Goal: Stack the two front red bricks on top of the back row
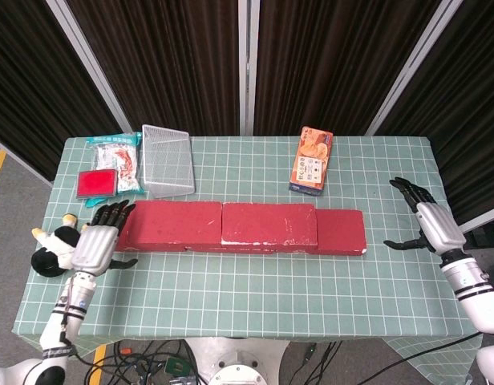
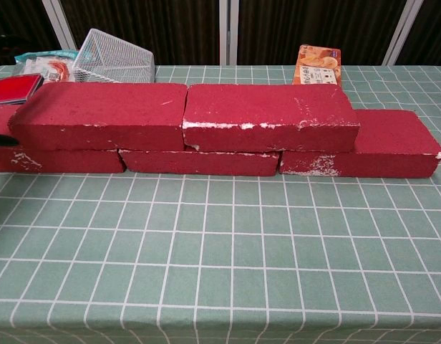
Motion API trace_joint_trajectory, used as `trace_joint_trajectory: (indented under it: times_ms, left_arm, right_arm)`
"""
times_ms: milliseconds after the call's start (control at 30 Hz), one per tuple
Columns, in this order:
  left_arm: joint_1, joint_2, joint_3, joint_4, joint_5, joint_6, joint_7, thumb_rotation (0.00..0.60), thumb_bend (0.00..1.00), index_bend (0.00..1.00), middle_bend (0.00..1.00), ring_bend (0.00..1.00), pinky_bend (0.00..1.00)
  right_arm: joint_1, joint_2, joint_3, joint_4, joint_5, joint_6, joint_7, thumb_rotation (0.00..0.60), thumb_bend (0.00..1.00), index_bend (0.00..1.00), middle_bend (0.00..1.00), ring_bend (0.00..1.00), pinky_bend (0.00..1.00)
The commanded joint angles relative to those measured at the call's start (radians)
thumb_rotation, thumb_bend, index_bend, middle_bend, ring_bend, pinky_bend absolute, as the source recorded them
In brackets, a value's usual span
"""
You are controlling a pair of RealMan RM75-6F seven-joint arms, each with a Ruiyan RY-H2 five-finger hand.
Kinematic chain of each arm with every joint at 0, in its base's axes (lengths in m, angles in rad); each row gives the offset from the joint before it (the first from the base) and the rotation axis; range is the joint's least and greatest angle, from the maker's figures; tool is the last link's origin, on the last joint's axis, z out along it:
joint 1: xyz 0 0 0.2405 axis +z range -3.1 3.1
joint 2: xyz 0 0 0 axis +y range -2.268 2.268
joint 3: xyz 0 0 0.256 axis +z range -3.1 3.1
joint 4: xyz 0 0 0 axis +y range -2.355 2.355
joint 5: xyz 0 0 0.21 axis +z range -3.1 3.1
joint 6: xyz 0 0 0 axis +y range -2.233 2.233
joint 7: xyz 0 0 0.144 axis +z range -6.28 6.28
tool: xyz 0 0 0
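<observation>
Two red bricks, the left upper brick (image 2: 102, 115) and the right upper brick (image 2: 270, 116), lie side by side on top of the back row of red bricks (image 2: 360, 150). From above they read as one long red band (image 1: 243, 227) across the table. My left hand (image 1: 95, 245) hovers open just off the band's left end, fingers spread, touching nothing. My right hand (image 1: 431, 224) is open to the right of the band's right end, well apart from it. Neither hand shows clearly in the chest view.
A wire mesh basket (image 1: 168, 159) and snack packets (image 1: 115, 152) sit at the back left, with a red flat box (image 1: 96, 183) below them. An orange carton (image 1: 311, 160) stands at the back right. A plush cow toy (image 1: 50, 249) lies at the left table edge (image 1: 38, 265).
</observation>
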Motion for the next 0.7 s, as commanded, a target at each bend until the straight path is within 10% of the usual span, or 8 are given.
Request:
trace_joint_trajectory:
  times_ms: [33, 700]
  left_arm:
    - [0.071, 0.100, 0.067, -0.016, 0.106, 0.041, -0.103, 0.600, 0.00, 0.04, 0.00, 0.00, 0.00]
    - [0.300, 0.229, 0.190, 0.157, 0.267, 0.144, -0.369, 0.600, 0.00, 0.04, 0.00, 0.00, 0.00]
  right_arm:
    - [-0.068, 0.013, -0.034, -0.004, -0.029, 0.101, -0.107, 0.600, 0.00, 0.00, 0.00, 0.00, 0.00]
    - [-0.352, -0.065, -0.141, 0.019, -0.068, 0.426, -0.301, 0.600, 0.00, 0.00, 0.00, 0.00, 0.00]
